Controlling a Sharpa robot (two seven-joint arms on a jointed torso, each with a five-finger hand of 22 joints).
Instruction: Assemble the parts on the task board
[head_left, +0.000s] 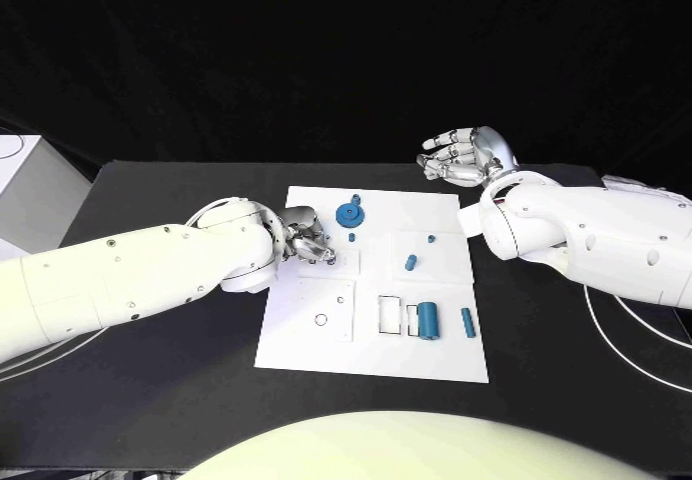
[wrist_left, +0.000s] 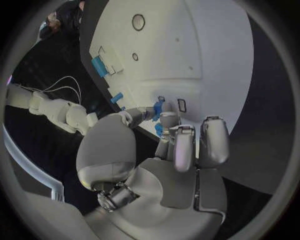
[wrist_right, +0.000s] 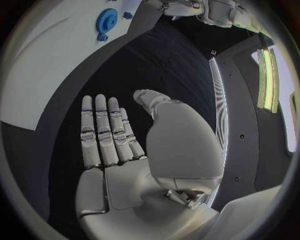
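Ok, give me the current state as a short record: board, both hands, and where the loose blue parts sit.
board: white task board in the middle of the black table
left hand: left hand over the board's left part, fingers pinching a small blue part
right hand: right hand off the board past its far right corner, open, holding nothing
gear: blue gear near the board's far edge
cylinder: blue cylinder near the right, lying flat

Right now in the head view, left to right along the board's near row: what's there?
Small ring → white rectangular frame → big blue cylinder → slim blue pin, all on the task board.
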